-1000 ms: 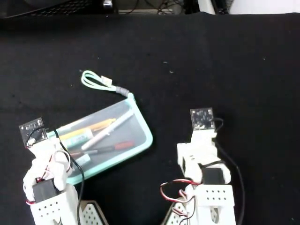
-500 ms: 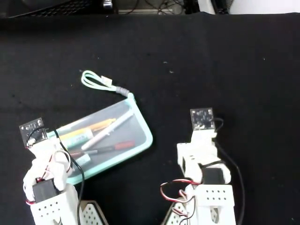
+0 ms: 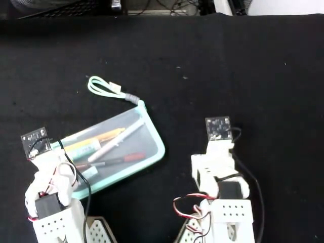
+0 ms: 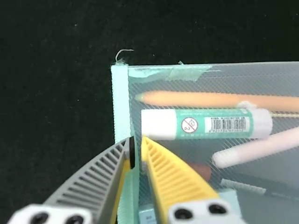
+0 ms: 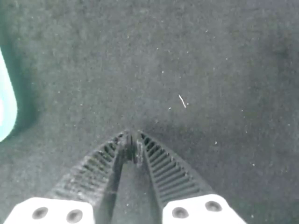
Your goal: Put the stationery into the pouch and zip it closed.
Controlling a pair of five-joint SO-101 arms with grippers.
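Black table (image 3: 243,66), clear teal-edged pouch (image 3: 162,148) lying flat on its near-left part, by the left arm. The left hand (image 4: 134,151) is clenched on the pouch's teal end edge, the right hand (image 5: 131,142) clenched empty over bare table, apart from the pouch. Inside the pouch: white pen (image 3: 119,139), orange pen (image 4: 210,99), glue stick (image 4: 205,123), red pen (image 3: 121,159). Teal strap loop (image 3: 101,87) at its far corner

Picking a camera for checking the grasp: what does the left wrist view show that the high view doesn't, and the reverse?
Left wrist view: the left tool closed on the pouch's mint edge near a corner, seen close up. High view: the pouch's whole outline, the strap loop at its far corner, and the right arm off to the side. Both: the orange pen, glue stick and white pen inside the pouch.
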